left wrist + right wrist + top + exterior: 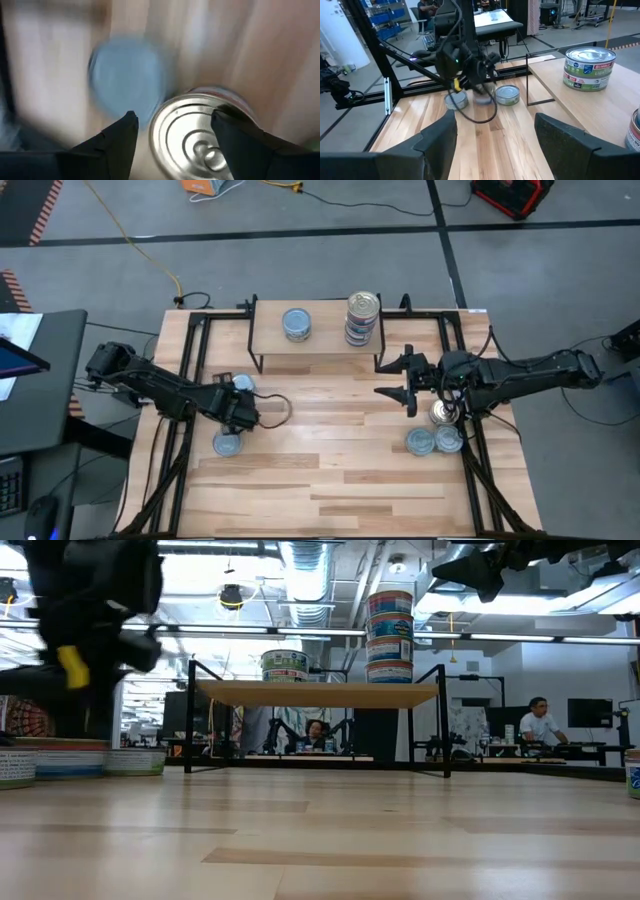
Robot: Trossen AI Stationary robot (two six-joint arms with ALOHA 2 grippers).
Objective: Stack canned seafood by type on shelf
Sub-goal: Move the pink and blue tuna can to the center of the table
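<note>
The shelf (pixel 315 340) stands at the table's far middle. On it are a short stack of tins (pixel 296 323) and a taller stack (pixel 362 318), which also show in the low view (pixel 285 665) (pixel 390 635). My left gripper (pixel 240 408) is low over the table's left part, partly open over a silver-topped tin (pixel 200 137). A bluish-topped tin (pixel 127 80) lies just beyond it. My right gripper (pixel 405 380) is open and empty, in the air before the shelf's right end. My left gripper has the silver-topped tin between its two fingers, one on each side of its rim (pixel 220 117). The fingers come from above, pointing down. Its top faces up. Whether it is clear of the table, I cannot tell.
Two loose tins (pixel 243 383) (pixel 228 445) lie beside my left gripper. Three more (pixel 443 412) (pixel 420 442) (pixel 449 439) lie under and beside my right arm. Black frame rails (pixel 185 430) run along both sides of the table. People sit in the room beyond.
</note>
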